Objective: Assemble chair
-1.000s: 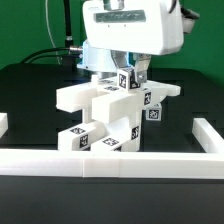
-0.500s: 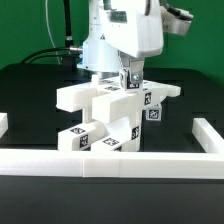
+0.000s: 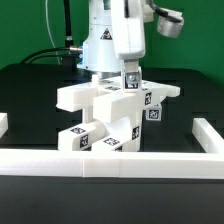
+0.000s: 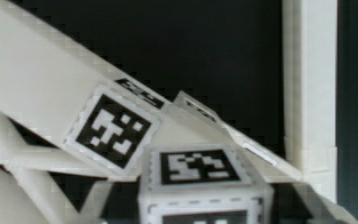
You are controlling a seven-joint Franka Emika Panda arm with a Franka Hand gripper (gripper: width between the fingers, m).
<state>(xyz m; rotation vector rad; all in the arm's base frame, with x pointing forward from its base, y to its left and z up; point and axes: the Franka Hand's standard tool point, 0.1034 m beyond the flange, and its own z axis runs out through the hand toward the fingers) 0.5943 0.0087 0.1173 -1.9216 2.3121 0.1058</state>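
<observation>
Looks like nut-fitting, partway through the build. Pinching, with the two-finger gripper (image 3: 128, 86) pressed together, a small cube-shaped white plastic nut (image 3: 127, 79) bearing a square tag, directly atop the half-built glossy white blocky plastic chair (image 3: 105, 112). Set just behind the long low white border wall (image 3: 110, 160), near its middle. Calls next for firm seating without tipping the stack.

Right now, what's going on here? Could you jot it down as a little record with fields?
Arm: white robot arm above the chair
Chair: partly built chair, white blocks with tags
Jaws: closed on a tagged part at the chair's top
Table: black table
Front: low white wall
</observation>
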